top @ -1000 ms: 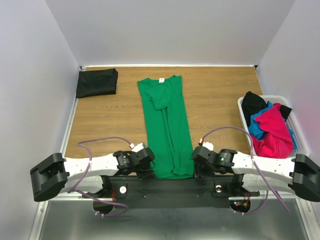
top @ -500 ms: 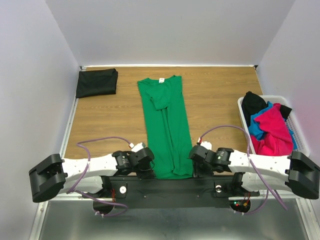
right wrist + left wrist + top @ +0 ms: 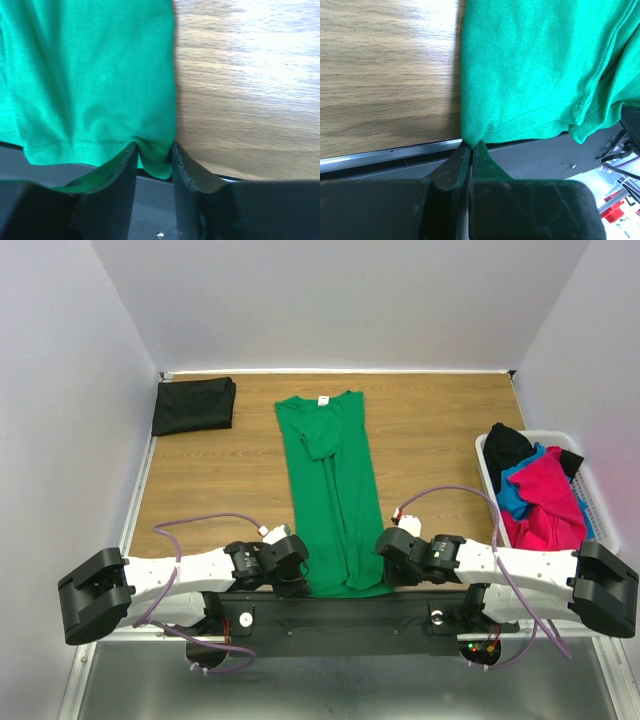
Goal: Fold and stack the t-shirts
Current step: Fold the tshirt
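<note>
Since a second ago, the right claw (image 3: 154,150) has been shifted leftward onto the near hem of the green t-shirt (image 3: 335,500), and its jaws have been narrowed. Its fingers (image 3: 187,170) are seen partly apart, set on either side of the hem's right corner, with a bunch of green cloth caught between them but not yet pinched flat. The left claw (image 3: 471,147) is closed on the hem's left corner, the cloth being clamped at the very tips.

Both corners are held at the near edge of the table (image 3: 220,480), where the hem hangs slightly over the dark base rail. From there the green t-shirt is laid as a long narrow strip toward the far edge, its sleeve folded inward and its white neck label at the far end.

At the right, a white basket (image 3: 592,510) is filled with a magenta t-shirt (image 3: 548,502), a blue t-shirt (image 3: 515,490) and a crumpled black t-shirt (image 3: 505,448). In the far left corner, a folded black t-shirt (image 3: 193,405) is laid flat, well apart from the green one.
</note>
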`<state>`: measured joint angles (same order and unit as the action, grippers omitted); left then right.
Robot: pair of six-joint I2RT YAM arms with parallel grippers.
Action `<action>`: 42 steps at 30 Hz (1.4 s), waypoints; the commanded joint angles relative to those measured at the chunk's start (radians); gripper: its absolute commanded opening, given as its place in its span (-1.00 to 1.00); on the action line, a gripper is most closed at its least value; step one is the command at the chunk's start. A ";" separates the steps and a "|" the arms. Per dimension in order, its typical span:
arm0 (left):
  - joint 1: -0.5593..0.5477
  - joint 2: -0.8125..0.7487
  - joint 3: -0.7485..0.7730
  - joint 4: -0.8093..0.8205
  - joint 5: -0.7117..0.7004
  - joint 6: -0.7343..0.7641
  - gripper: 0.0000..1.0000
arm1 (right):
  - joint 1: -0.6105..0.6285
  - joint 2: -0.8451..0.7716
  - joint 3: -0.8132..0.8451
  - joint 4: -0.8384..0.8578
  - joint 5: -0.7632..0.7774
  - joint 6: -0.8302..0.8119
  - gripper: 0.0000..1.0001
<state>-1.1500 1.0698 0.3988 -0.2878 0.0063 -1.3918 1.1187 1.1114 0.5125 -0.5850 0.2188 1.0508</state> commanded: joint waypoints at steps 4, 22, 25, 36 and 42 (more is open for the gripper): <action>0.004 -0.028 -0.002 -0.043 -0.038 -0.009 -1.00 | -0.002 -0.048 -0.049 0.037 -0.067 0.021 -0.53; 0.007 -0.103 0.054 -0.050 -0.077 -0.007 -1.00 | -0.002 -0.099 0.101 -0.079 -0.024 -0.058 -0.99; 0.047 -0.096 0.100 -0.077 -0.120 -0.001 -1.00 | -0.017 -0.030 0.175 -0.079 0.063 -0.064 -0.99; 0.271 0.038 0.299 -0.031 -0.203 0.207 -1.00 | -0.172 0.140 0.420 -0.006 0.257 -0.207 -0.99; 0.378 0.110 0.414 -0.016 -0.233 0.327 -1.00 | -0.257 0.231 0.523 0.102 0.266 -0.316 -0.99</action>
<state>-0.8318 1.1488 0.7250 -0.3099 -0.1631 -1.1801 0.8917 1.3140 0.9619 -0.5873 0.4267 0.8127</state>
